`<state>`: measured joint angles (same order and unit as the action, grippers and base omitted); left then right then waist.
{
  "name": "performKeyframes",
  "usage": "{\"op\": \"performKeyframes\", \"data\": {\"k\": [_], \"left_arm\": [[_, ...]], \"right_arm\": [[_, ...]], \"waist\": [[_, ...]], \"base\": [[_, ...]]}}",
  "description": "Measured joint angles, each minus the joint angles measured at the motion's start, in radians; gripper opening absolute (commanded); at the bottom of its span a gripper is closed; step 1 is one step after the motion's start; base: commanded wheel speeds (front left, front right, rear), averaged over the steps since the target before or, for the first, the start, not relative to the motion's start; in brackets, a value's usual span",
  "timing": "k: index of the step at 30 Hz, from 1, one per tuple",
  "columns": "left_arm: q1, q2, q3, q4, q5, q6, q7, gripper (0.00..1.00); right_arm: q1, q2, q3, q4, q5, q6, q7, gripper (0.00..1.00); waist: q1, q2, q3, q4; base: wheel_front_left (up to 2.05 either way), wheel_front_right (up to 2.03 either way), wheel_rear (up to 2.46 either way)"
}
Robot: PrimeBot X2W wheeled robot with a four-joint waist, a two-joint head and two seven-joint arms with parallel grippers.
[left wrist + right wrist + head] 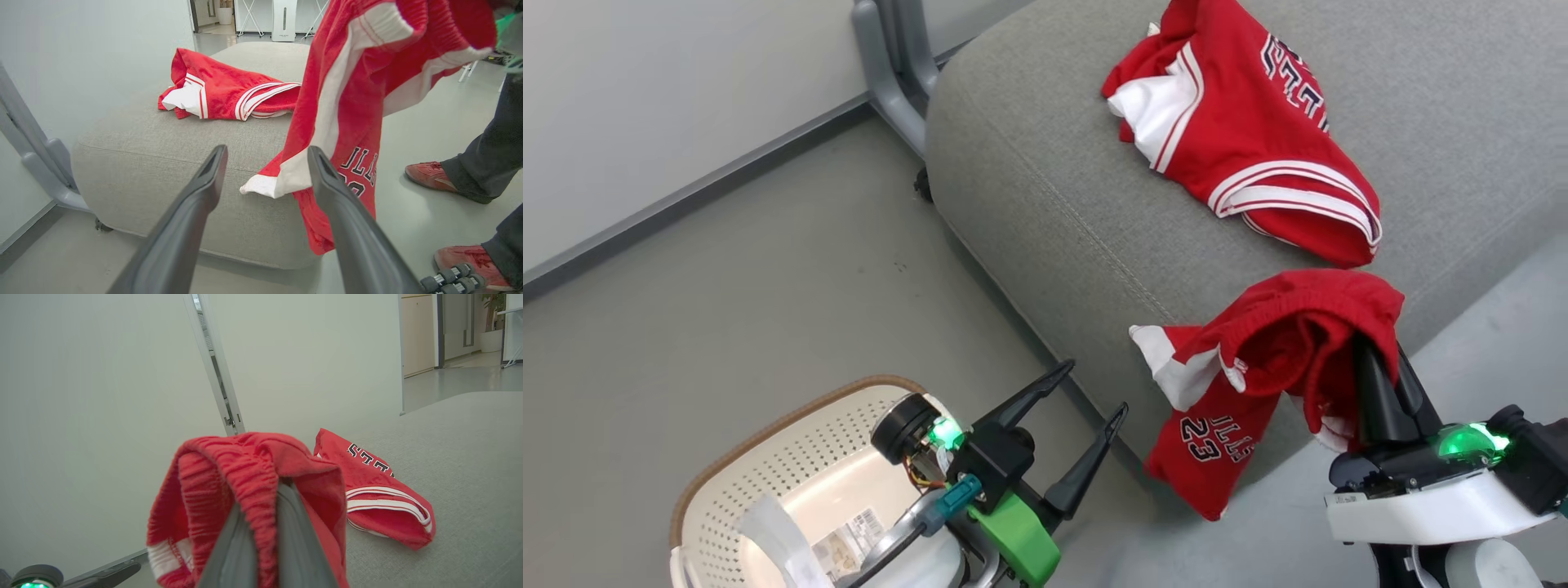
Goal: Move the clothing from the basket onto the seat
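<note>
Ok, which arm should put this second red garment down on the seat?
Right. The right gripper is shut on the red shorts, which hang at the edge of the seat, near the other red garment lying on it. The left gripper is open and holds nothing, down by the basket.

Lot 1, first garment (1241, 139): red, with white stripe trim, a white panel and dark lettering, lying crumpled on top of the seat (1054, 180), a large grey fabric cushion with rounded edges and a stitched seam. Lot 2, second garment (1258, 384): red, with white panels and dark "23", its gathered waistband pinched between the fingers (1372, 400) of the right gripper (1380, 355), hanging at the seat's front edge. Lot 3, basket (792, 457): cream perforated plastic with a brown rim and a paper label inside, standing on the floor near the seat.
</note>
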<state>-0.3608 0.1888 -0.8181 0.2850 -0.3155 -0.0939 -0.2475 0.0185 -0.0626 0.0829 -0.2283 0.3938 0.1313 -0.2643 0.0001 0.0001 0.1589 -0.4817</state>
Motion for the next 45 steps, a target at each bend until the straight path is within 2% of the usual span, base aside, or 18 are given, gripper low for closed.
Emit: {"op": "performKeyframes", "data": {"k": [9, 15, 20, 28, 33, 39, 44, 45], "left_arm": [[-0.06, 0.031, -0.073, -0.02, -0.008, -0.027, 0.035, 1.0], [-0.092, 0.054, -0.106, -0.046, -0.055, -0.031, 0.056, 1.0], [-0.122, 0.077, -0.123, -0.076, -0.058, -0.034, 0.082, 1.0], [-0.202, 0.118, -0.1, -0.158, -0.045, -0.021, 0.142, 1.0], [-0.244, 0.143, -0.083, -0.209, -0.031, -0.01, 0.166, 1.0], [-0.269, 0.159, -0.077, -0.243, -0.009, 0.001, 0.174, 1.0], [-0.281, 0.166, -0.074, -0.25, -0.003, 0.008, 0.172, 1.0], [-0.284, 0.163, -0.074, -0.251, -0.003, 0.01, 0.166, 1.0]], "right_arm": [[-0.009, 0.01, -0.12, -0.073, 0.031, 0.0, 0.0, 0.0], [-0.165, 0.01, -0.224, -0.111, 0.096, 0.0, 0.0, 0.0], [-0.344, -0.071, -0.286, -0.067, 0.077, 0.0, 0.0, 0.0], [-0.666, -0.256, -0.466, 0.068, 0.058, 0.0, 0.0, 0.0], [-0.83, -0.349, -0.53, 0.197, 0.035, 0.0, 0.0, 0.0], [-0.928, -0.368, -0.54, 0.392, -0.017, 0.0, 0.0, 0.0], [-0.986, -0.318, -0.555, 0.55, -0.083, 0.0, 0.0, 0.0], [-0.994, -0.306, -0.561, 0.58, -0.098, 0.0, 0.0, 0.54]], "waist": [[0.0, 0.0, 0.097, -0.064], [0.0, 0.0, 0.167, -0.078], [0.0, 0.0, 0.219, -0.078], [0.0001, 0.0, 0.321, -0.015], [0.0001, 0.0, 0.397, 0.041], [0.0001, 0.0, 0.496, 0.116], [0.0002, 0.0, 0.565, 0.172], [0.0002, 0.0, 0.576, 0.186]], "base": [[0.0, 0.0, 0.0], [0.0, 0.0, 0.0], [0.0, 0.0, 0.0], [0.0, 0.0, 0.0], [0.0, 0.0, 0.0], [0.0, 0.0, 0.0], [0.0, 0.0, 0.0], [0.0, 0.0, 0.0]]}}
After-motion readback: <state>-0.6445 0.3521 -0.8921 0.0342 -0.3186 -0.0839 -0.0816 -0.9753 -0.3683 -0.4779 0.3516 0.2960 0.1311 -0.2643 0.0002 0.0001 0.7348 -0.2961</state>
